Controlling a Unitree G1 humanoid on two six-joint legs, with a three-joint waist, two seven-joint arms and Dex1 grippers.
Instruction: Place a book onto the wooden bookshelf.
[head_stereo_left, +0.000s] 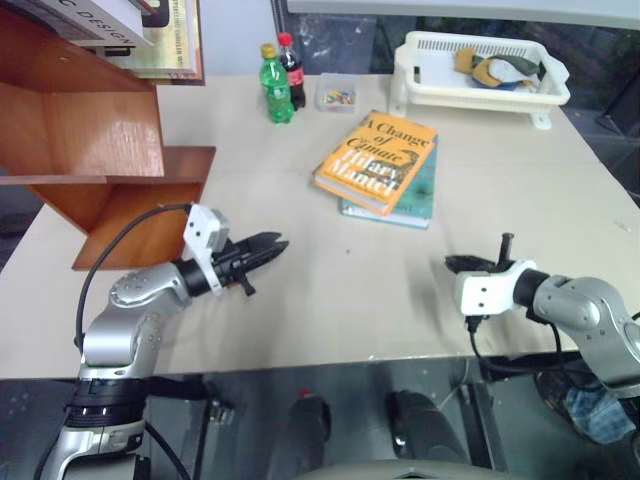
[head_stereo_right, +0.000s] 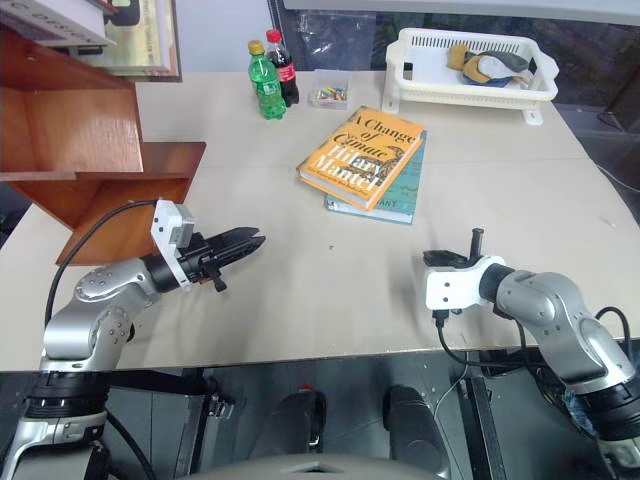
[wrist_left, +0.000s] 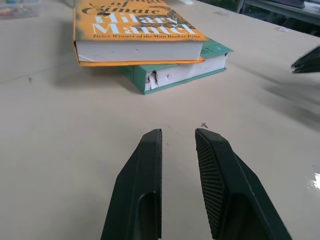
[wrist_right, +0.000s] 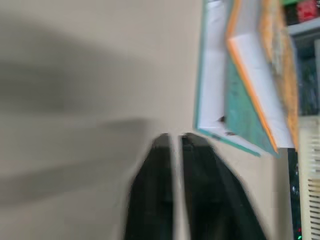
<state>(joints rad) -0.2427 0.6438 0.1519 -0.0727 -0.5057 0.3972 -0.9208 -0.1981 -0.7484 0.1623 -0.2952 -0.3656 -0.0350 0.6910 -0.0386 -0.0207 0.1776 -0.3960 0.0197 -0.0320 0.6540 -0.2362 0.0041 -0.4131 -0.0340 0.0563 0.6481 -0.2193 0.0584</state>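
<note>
The book (head_stereo_left: 380, 160), orange-yellow with "A Change of Climate" on its cover, lies flat on top of a teal book (head_stereo_left: 418, 203) at the middle of the table's far half. Its white page edges (wrist_left: 140, 50) face my left gripper. The wooden bookshelf (head_stereo_left: 95, 140) stands at the table's left edge. My left gripper (head_stereo_left: 278, 243) hovers low over the table just right of the shelf. It points toward the books, open by a small gap with nothing in it. My right gripper (head_stereo_left: 478, 252) hangs near the front right, well short of the books, fingers (wrist_right: 197, 165) slightly apart and empty.
A green bottle (head_stereo_left: 276, 88) and a cola bottle (head_stereo_left: 291, 68) stand at the far middle, next to a small clear box (head_stereo_left: 336, 95). A white basket (head_stereo_left: 430, 85) holding cloth sits at the far right. Books (head_stereo_left: 110, 25) rest on the shelf's upper board.
</note>
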